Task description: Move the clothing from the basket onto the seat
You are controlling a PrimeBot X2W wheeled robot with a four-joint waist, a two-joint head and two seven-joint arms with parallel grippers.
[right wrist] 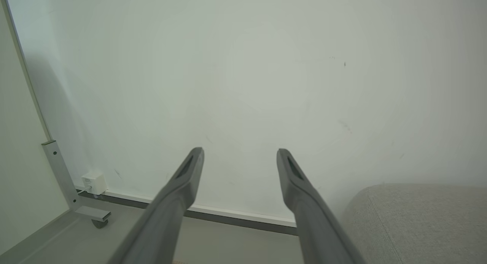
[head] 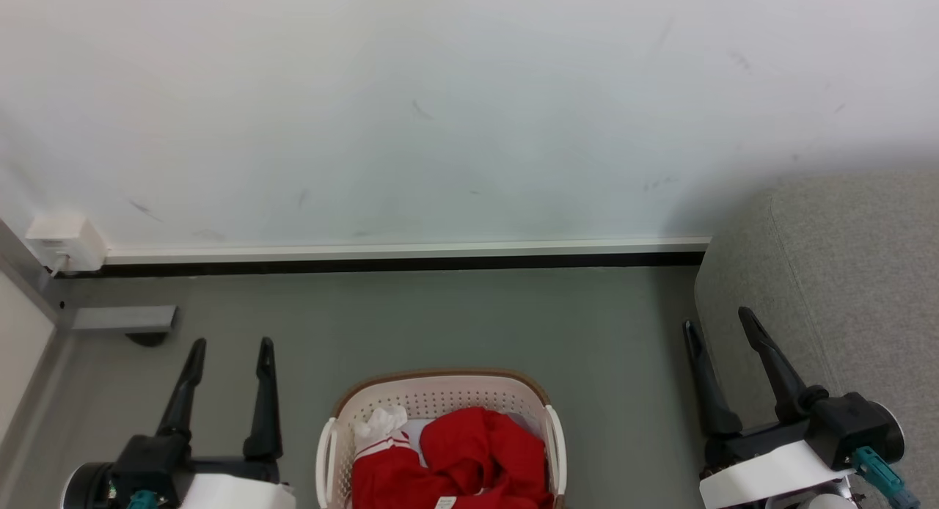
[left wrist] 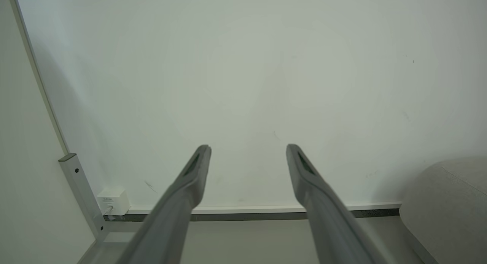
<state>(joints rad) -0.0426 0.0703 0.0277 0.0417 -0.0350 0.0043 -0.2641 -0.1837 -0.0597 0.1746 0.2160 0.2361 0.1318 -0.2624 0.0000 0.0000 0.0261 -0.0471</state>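
Observation:
The cream-white basket (head: 440, 392) with its brown rim stands on the grey floor at the bottom middle of the head view, partly cut off by the frame edge. Bright red clothing (head: 480, 443) lies bunched inside it, and a white-trimmed piece with a striped cuff (head: 380, 427) rests at its left side. The grey sofa seat (head: 843, 274) rises at the right, also seen as the seat (left wrist: 449, 203) and the seat (right wrist: 418, 222) in the wrist views. My left gripper (head: 231, 345) hangs open left of the basket, empty. My right gripper (head: 719, 320) is open beside the sofa's edge, empty.
A white wall with a white and black skirting (head: 403, 256) closes the far side. A white socket box (head: 62, 241) and a grey metal frame foot (head: 121, 320) sit at the left. Bare grey floor (head: 440, 318) lies between the basket and the wall.

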